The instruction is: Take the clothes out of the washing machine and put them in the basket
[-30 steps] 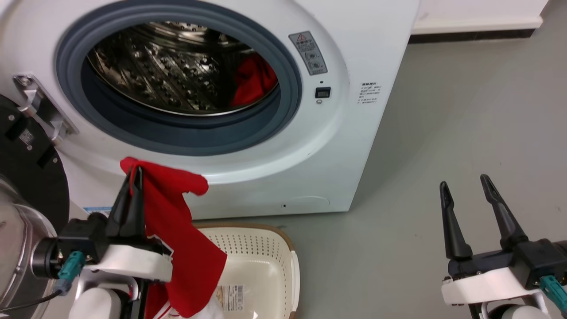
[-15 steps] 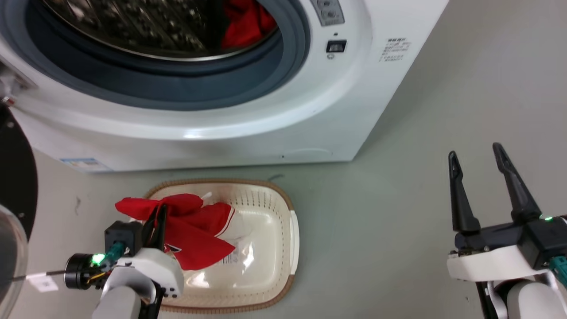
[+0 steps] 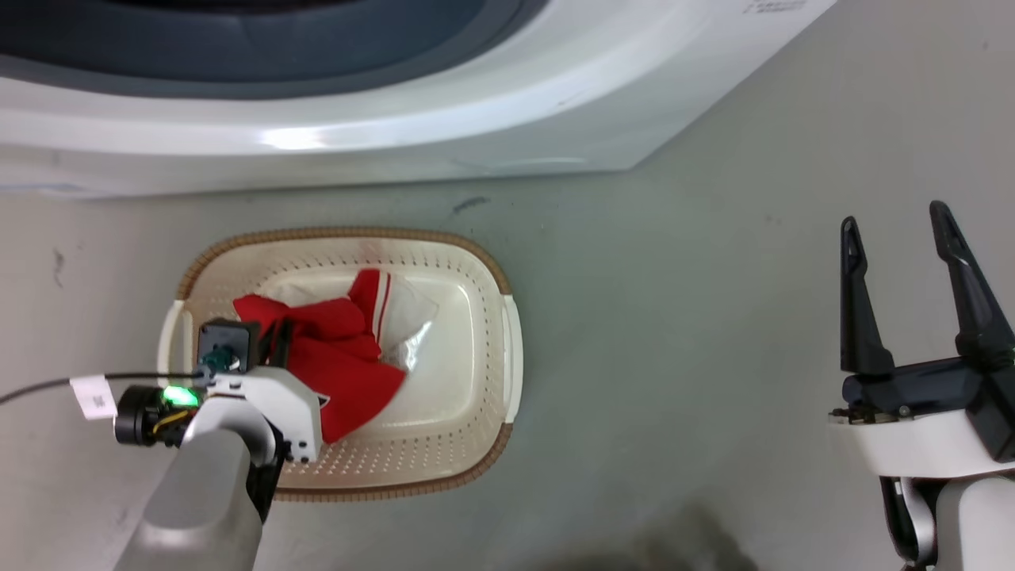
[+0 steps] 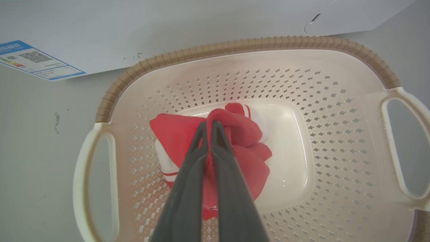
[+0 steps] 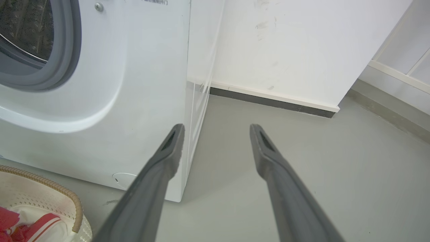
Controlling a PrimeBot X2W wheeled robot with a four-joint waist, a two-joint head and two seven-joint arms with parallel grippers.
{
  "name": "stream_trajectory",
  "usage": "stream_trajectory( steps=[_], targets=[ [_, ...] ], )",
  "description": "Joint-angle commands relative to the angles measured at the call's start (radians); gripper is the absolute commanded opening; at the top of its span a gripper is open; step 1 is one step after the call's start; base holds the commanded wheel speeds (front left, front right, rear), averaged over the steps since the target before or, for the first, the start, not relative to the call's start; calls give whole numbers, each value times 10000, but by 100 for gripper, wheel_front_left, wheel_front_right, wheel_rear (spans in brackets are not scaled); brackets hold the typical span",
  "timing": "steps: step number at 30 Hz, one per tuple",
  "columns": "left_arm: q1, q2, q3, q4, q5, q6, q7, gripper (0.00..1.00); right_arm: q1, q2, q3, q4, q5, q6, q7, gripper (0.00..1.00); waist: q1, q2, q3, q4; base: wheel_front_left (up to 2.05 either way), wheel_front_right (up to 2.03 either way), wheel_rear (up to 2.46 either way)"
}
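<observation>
- Your left gripper (image 4: 208,125) reaches down into the low oval cream plastic basket (image 4: 235,45) with perforated walls, side handles and a brown woven-look rim. Its two long dark fingers are pinched together on a fold of the soft bright red garment (image 4: 250,161).
- That garment lies bunched on the basket's smooth bottom, nearer the handle on your left than the one on your right. A white part with red stripes shows at its edge.
- In the head view, the left gripper (image 3: 273,341) sits over the left half of the basket (image 3: 349,232). The garment (image 3: 349,381) spreads from the fingers towards the basket's middle.
- Your right gripper (image 3: 894,218) hangs well to the right of the basket, above the bare grey floor (image 3: 674,317). Its fingers are spread wide with nothing between them.
- In the right wrist view, the right gripper (image 5: 216,129) shows the same wide gap. A piece of the basket (image 5: 50,185) shows with red and white cloth inside.
- The large white washing machine (image 3: 396,127) stands just beyond the basket, with a narrow strip of floor between them.
- A blue-edged label (image 4: 33,60) sits low on the machine's front, beyond the basket's left handle.
</observation>
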Motion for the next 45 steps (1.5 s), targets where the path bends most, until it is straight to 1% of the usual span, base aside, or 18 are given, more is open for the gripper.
stream_trajectory(
  steps=[1,9,14,18,19,20,21,26,27,29,40,45],
  targets=[
    [-269,-15,-15,123,57,-12,-61,0,-197,13,-27,-58,72,-10,-21,100,-2,-1,609,-152,0,0,0],
    [-1418,-25,-40,1316,96,-36,-51,0,-381,11,-181,-418,208,-10,-22,100,-2,-1,1668,-310,0,0,0],
    [-1773,-22,-63,1801,74,-36,-53,0,-398,11,-203,-546,214,-10,-22,100,-2,-1,1975,-332,0,0,0],
    [-1935,-46,-102,2141,53,-57,-53,0,-407,11,-196,-517,206,-10,-21,100,-2,-1,2007,-341,0,0,0],
    [-1926,-58,-92,2179,43,-20,-53,25,-397,11,-184,-477,198,-10,-21,100,-2,-1,1961,-339,0,0,0],
    [-1896,-74,-59,2169,24,7,-53,90,-398,11,-173,-449,196,-10,-22,100,-2,-1,1901,-332,0,0,0],
    [-1834,-70,-38,2150,11,78,-54,100,-409,11,-164,-421,193,-10,-21,100,-2,-1,1820,-323,0,0,0],
    [-1335,-106,39,1845,-62,71,-52,100,-393,11,-109,-185,148,-10,-21,100,-2,-1,1133,-258,0,0,0],
    [-1034,-97,80,1563,-89,49,-54,100,-350,11,-74,-55,135,-10,-22,100,-2,-1,725,-246,0,0,0],
    [-673,-82,103,1233,-60,0,-53,100,-268,11,-35,93,143,-10,-21,100,-2,-1,296,-243,0,0,0],
    [1448,-276,541,-1724,102,-243,-53,100,395,11,-70,921,114,-10,-22,100,-2,-1,-2057,-25,0,0,0],
    [2140,-408,727,-3224,281,-272,-53,100,671,11,-83,1215,158,-10,-21,100,-2,-1,-2742,19,0,0,0]
  ],
)
